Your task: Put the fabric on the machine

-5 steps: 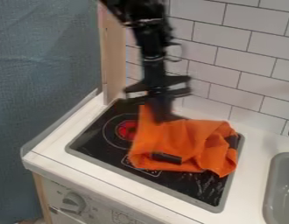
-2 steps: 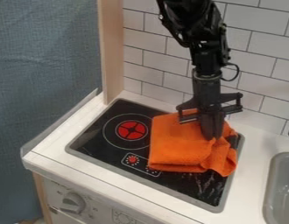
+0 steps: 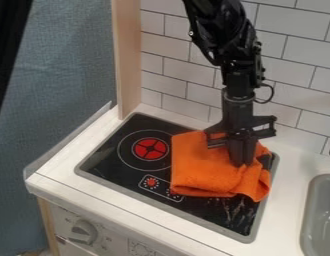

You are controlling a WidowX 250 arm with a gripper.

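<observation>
Downward hung the black gripper [image 3: 242,161], its fingers together against the right part of the orange fabric [image 3: 200,170], though whether they pinched any cloth could not be told, while the fabric lay rumpled on the black stovetop [image 3: 104,161], beside the red-marked burner [image 3: 151,148].

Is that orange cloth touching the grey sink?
Apart: the camera view shows a strip of white counter between the orange cloth and the grey sink.

Matt, soft-looking orange cloth [image 3: 201,170] lies on a glossy black cooktop [image 3: 104,162].
</observation>
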